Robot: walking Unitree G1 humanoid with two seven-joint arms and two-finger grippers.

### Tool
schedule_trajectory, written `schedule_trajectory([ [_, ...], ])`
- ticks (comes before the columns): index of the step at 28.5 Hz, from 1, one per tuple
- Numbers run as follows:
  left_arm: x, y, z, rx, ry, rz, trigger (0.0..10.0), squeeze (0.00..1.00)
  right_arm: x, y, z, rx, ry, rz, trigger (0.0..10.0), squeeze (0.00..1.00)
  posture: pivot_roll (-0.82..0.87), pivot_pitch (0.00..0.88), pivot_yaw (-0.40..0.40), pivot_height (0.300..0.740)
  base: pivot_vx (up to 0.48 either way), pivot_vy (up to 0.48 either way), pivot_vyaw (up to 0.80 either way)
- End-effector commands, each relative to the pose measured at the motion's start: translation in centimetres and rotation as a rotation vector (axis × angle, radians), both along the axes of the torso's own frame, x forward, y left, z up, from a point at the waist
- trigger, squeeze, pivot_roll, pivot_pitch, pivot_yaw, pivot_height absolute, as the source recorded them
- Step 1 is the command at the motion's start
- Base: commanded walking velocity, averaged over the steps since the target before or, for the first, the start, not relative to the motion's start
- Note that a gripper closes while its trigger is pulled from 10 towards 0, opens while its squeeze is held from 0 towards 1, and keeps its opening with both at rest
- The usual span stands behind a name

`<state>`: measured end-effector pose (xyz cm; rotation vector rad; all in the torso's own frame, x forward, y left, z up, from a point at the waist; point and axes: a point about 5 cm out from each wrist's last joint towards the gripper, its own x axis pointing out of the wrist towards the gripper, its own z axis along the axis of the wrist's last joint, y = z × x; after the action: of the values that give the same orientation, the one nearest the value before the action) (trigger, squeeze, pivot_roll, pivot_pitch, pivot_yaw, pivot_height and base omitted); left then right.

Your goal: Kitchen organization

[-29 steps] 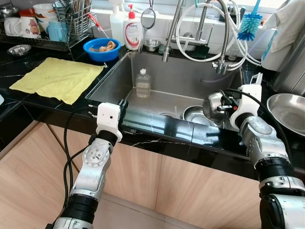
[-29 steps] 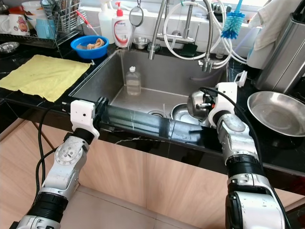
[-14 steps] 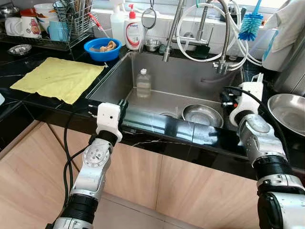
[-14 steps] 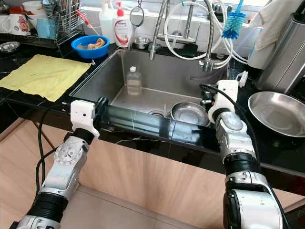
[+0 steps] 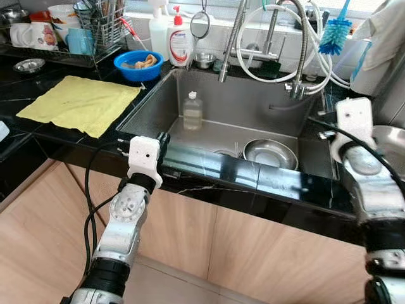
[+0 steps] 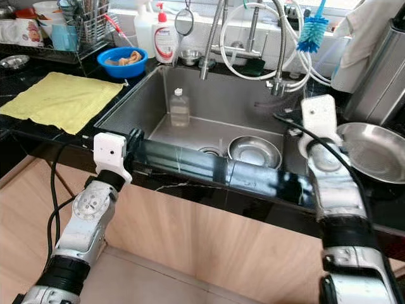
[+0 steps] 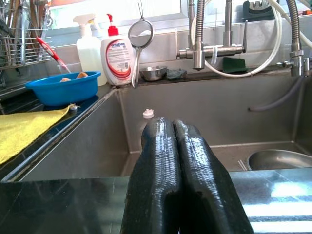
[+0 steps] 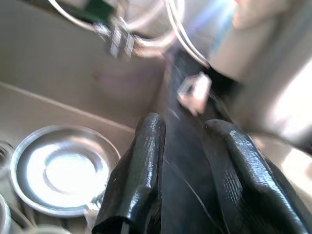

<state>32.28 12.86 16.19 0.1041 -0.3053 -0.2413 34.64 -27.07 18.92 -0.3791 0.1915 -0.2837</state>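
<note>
Now, round shiny steel bowl (image 5: 270,152) sits upright on floor of stainless steel sink (image 5: 156,104), right half, near drain. Right gripper (image 8: 183,161) empty, two black fingers (image 8: 139,175) spread apart, hanging above black counter strip beside sink's right edge; bowl below and to its left, apart, not touching. Left gripper (image 7: 178,170) closed on nothing, resting at sink's front rim. Clear plastic bottle (image 5: 192,111) stands upright by sink's back wall.
</note>
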Motion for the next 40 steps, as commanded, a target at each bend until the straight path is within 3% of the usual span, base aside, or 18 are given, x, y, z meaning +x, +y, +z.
schedule_trajectory([
  [1, 0.0, -0.2, 0.2, 0.012, -0.003, -0.008, 10.0, 0.0, -0.4, -0.3, 0.5, 0.013, -0.007, -0.028, 10.0, 0.13, 0.08, 0.0, -0.01, 0.74, 0.0, 0.0, 0.0],
  [2, 0.0, -0.2, 0.2, 0.012, -0.003, -0.009, 10.0, 0.0, -0.7, -0.3, 0.3, 0.017, 0.004, -0.033, 10.0, 1.0, 0.08, 0.0, -0.011, 0.74, 0.0, 0.0, 0.0],
  [6, 0.0, -0.3, 0.2, 0.011, -0.003, -0.01, 10.0, 0.0, -1.2, -0.6, -0.1, 0.016, 0.03, -0.064, 10.0, 1.0, 0.08, 0.0, -0.011, 0.74, 0.0, 0.0, 0.0],
  [7, 0.0, -0.3, 0.2, 0.01, -0.003, -0.01, 10.0, 0.0, -1.3, -0.9, -0.2, 0.014, 0.043, -0.084, 10.0, 0.89, 0.08, 0.0, -0.012, 0.74, 0.0, 0.0, 0.0],
  [8, 0.0, -0.3, 0.2, 0.01, -0.002, -0.011, 10.0, 0.0, -1.4, -1.1, -0.2, 0.009, 0.051, -0.092, 10.0, 0.1, 0.08, 0.0, -0.013, 0.74, 0.0, 0.0, 0.0],
  [9, 0.0, -0.3, 0.2, 0.01, -0.002, -0.011, 10.0, 0.0, -1.5, -1.2, -0.2, 0.006, 0.059, -0.098, 10.0, 0.1, 0.08, 0.0, -0.013, 0.74, 0.0, 0.0, 0.0],
  [10, 0.0, -0.3, 0.2, 0.011, -0.002, -0.012, 10.0, 0.0, -1.6, -1.3, -0.2, 0.007, 0.062, -0.105, 10.0, 0.0, 0.08, 0.0, -0.013, 0.74, 0.0, 0.0, 0.0],
  [23, -0.1, -0.2, 0.2, 0.013, -0.005, -0.013, 10.0, 0.0, -2.1, -2.2, -0.7, 0.007, 0.082, -0.18, 10.0, 0.0, 0.09, 0.0, -0.014, 0.74, 0.0, 0.0, 0.0],
  [40, -0.1, -0.4, 0.3, 0.02, -0.011, -0.029, 10.0, 0.0, -2.0, -2.0, -3.0, 0.117, 0.119, -0.2, 10.0, 0.0, 0.09, 0.0, -0.006, 0.74, 0.0, 0.0, 0.0],
])
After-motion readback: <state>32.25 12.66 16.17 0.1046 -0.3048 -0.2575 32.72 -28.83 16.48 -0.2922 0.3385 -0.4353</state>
